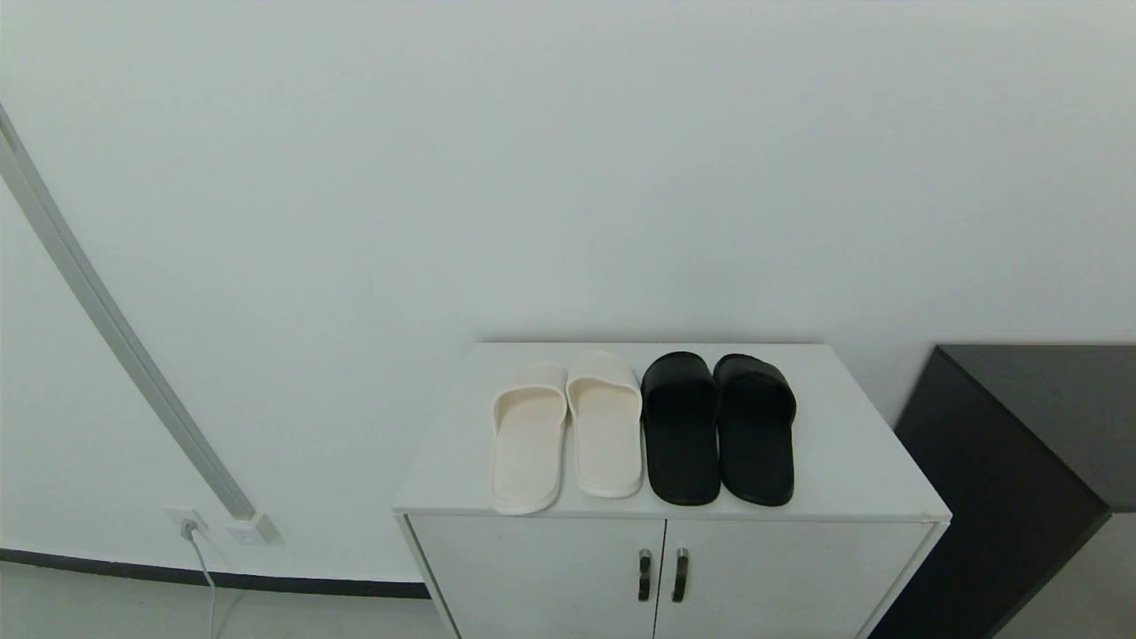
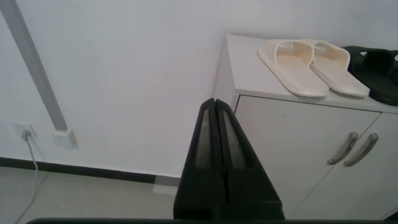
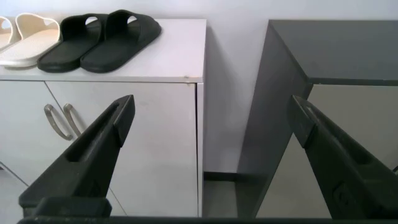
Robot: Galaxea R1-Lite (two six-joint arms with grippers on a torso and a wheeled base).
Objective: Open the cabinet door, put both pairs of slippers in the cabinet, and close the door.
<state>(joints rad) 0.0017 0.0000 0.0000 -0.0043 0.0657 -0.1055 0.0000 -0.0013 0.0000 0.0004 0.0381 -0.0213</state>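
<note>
Cream slippers (image 1: 568, 430) are resting on the left of the top of the white cabinet (image 1: 852, 461), and black slippers (image 1: 719, 426) are resting just beside them on the right, all toes pointed at the far wall. The cabinet doors (image 1: 541, 577) are being kept closed, with two metal handles (image 1: 662, 574) side by side at the middle. The left gripper (image 2: 215, 106) is being held with fingers pressed together on nothing, near the cabinet's left side. The right gripper (image 3: 211, 102) is being held spread wide and empty, facing the gap between the white cabinet and a dark cabinet (image 1: 1021, 461) on the right.
</note>
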